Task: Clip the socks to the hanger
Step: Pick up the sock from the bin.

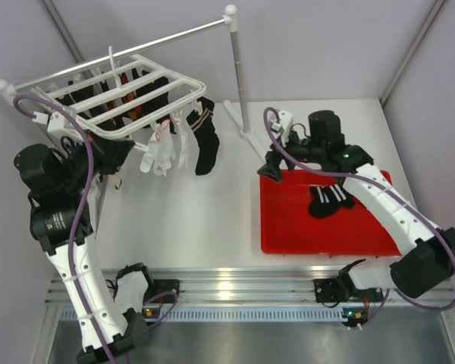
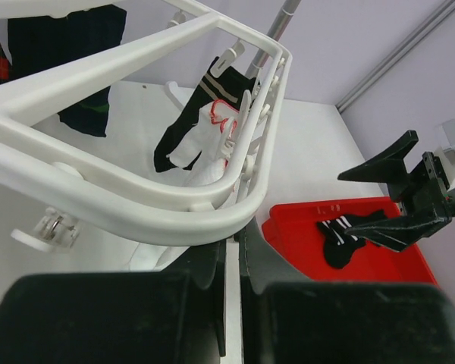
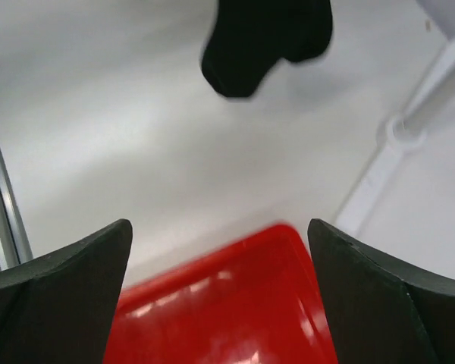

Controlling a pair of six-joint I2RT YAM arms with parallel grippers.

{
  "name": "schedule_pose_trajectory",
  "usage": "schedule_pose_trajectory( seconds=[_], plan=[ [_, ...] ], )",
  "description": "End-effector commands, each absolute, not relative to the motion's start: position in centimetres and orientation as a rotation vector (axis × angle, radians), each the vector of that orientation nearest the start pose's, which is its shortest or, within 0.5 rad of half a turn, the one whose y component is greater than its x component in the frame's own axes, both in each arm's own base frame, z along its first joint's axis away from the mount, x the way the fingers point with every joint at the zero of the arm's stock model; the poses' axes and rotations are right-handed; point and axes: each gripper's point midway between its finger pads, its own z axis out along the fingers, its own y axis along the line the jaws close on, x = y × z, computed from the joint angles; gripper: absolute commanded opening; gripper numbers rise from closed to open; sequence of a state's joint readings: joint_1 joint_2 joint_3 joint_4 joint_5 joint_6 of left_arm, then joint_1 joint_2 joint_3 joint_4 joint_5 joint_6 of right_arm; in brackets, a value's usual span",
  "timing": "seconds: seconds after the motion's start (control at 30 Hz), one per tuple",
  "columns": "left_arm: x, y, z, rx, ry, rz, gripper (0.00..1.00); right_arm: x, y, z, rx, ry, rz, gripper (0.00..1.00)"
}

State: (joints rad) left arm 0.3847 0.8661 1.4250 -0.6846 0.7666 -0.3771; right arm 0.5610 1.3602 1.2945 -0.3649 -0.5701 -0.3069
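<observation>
table [image 1: 212, 220]: white top, carrying pretty much everything here
rail stand [image 1: 237, 83]: grey metal thing standing at the far side, its bar running out to the left with the hanger hooked on it
hanger [image 1: 183, 76]: big white slatted frame, hanging over the table's far-left part, little clips dangling off its edge
red tray [image 1: 303, 235]: sitting flat on the right half of the table, well apart from the hanger
left gripper [image 2: 233, 258]: fingers pressing together right under the hanger's near rim; can't tell if they're pinching anything
right gripper [image 3: 220, 303]: jaws standing wide apart with nothing between them, hovering over the tray's far-left corner
white socks [image 1: 161, 152]: a couple dangling from clips on the hanger's right edge
hanging black sock [image 1: 206, 144]: clipped at the hanger's right corner just beside the white ones, striped cuff up, toe pointing down
tray sock [image 1: 330, 199]: black with white stripes, lying in the far part of the red tray, just beside the right gripper
</observation>
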Motion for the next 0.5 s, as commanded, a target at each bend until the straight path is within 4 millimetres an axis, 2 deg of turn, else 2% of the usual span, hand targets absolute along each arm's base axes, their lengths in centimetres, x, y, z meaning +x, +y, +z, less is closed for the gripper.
schedule_pose_trajectory(
  seconds=[0.0,0.03,0.1,0.13,0.2,0.23,0.27,0.3,0.33,0.37,0.4,0.47],
  plan=[
    [24.6,-4.5,43.8,-0.045,1.67,-0.638,0.0,27.4,21.2,23.7,-1.169,1.889,0.695,0.97],
    [24.6,-4.5,43.7,-0.045,1.67,-0.644,0.0,27.9,17.9,22.1,-1.096,1.974,0.622,0.96],
    [24.6,-4.7,43.6,-0.049,1.669,-0.662,0.0,28.4,14.6,20.4,-1.033,2.036,0.525,0.93],
    [24.6,-4.7,43.4,-0.052,1.671,-0.668,0.0,28.5,11.7,18.7,-1.006,2.072,0.439,0.91],
    [24.6,-4.9,43.1,-0.057,1.677,-0.684,0.0,28.8,9.0,17.1,-1.011,2.1,0.348,0.81],
    [24.6,-4.9,43.1,-0.055,1.676,-0.687,0.0,28.6,7.7,15.6,-1.112,2.086,0.295,0.76],
    [24.6,-4.9,43.2,-0.054,1.675,-0.686,0.0,28.6,5.9,14.8,-1.114,2.112,0.255,0.7],
    [24.6,-4.9,43.2,-0.052,1.673,-0.684,0.0,28.6,4.1,14.1,-1.116,2.133,0.225,0.68],
    [24.6,-4.8,43.2,-0.053,1.673,-0.681,0.0,28.8,3.1,13.0,-1.235,2.103,0.194,0.67],
    [24.6,-4.8,43.3,-0.053,1.672,-0.679,0.0,28.9,1.6,12.5,-1.251,2.12,0.173,0.64],
    [24.7,-4.8,43.4,-0.055,1.671,-0.678,0.0,28.3,1.1,11.9,-1.295,2.146,0.198,0.63],
    [24.6,-4.9,43.5,-0.049,1.67,-0.683,0.0,29.4,-0.5,11.4,-1.384,2.122,0.189,0.62]
  ],
)
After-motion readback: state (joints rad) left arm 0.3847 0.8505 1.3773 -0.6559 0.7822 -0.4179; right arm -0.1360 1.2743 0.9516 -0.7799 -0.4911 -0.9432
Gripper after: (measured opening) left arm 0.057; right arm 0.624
